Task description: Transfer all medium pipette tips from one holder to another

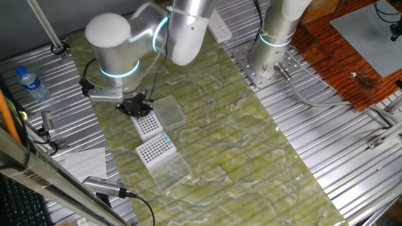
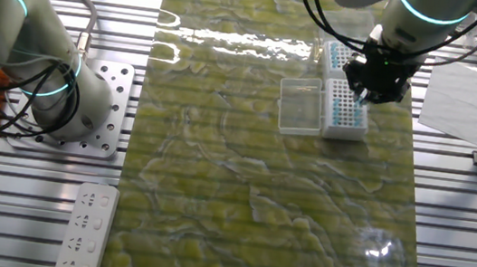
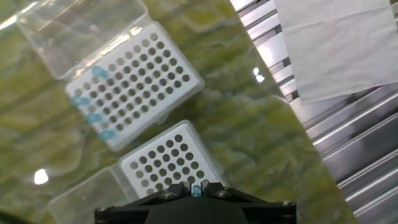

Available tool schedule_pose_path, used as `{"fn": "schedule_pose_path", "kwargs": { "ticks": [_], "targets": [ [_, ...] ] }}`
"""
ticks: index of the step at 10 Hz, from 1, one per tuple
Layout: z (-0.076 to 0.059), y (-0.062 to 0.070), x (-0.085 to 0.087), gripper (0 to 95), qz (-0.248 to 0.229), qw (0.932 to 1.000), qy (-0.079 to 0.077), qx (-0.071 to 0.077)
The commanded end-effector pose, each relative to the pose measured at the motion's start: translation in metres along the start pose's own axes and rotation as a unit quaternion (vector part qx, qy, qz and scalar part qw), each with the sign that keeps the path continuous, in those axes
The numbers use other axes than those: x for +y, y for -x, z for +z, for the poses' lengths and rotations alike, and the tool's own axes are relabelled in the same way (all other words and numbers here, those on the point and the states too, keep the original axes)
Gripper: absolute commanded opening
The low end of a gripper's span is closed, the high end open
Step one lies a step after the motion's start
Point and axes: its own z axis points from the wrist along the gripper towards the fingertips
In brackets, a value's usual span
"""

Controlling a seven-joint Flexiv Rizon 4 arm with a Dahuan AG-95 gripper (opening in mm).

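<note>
The jaws are closed on one blue tip [image 3: 196,190], which shows as a small blue bit right between the two fingers at the bottom of the hand view. The gripper [image 3: 196,194] hangs over the near rack [image 3: 169,163], a white box full of round holes. Many holes in this rack look dark, but some have blue tips in them. Its clear lid [image 3: 84,198] lies open beside it.

The far rack [image 3: 134,84] is a second white box with holes. Four tips [image 3: 92,99] with blue tops stand in it, three along one short edge and one apart from them. The other holes look dark. Its clear lid [image 3: 81,31] lies open too, touching the rack.

Both racks sit close together on a green mat [image 1: 251,144]. In the one fixed view the gripper [image 1: 134,105] is over one rack [image 1: 148,125], and the other rack [image 1: 155,149] is just beside it. A white paper [image 3: 339,43] lies on the metal table [image 1: 339,157], next to the mat. A water bottle [image 1: 31,83] lies far off at the table edge.
</note>
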Motion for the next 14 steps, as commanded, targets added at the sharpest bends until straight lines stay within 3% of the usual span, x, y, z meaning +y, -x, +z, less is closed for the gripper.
{"fn": "schedule_pose_path", "kwargs": {
  "ticks": [1,4,8,10,11,13,14],
  "targets": [
    [-0.008,0.005,-0.002,0.0,0.005,0.9999,0.004,0.01],
    [-0.019,0.008,-0.002,0.0,0.007,0.9997,0.015,0.019],
    [-0.046,0.023,-0.001,0.0,0.037,0.9978,0.039,0.04],
    [-0.059,0.045,0.013,0.0,0.095,0.9937,0.047,0.036],
    [-0.059,0.059,0.02,0.0,0.117,0.9913,0.049,0.036],
    [-0.059,0.059,0.02,0.0,0.117,0.9913,0.049,0.036],
    [-0.053,0.082,0.035,0.0,0.139,0.9885,0.049,0.033]
  ]
}}
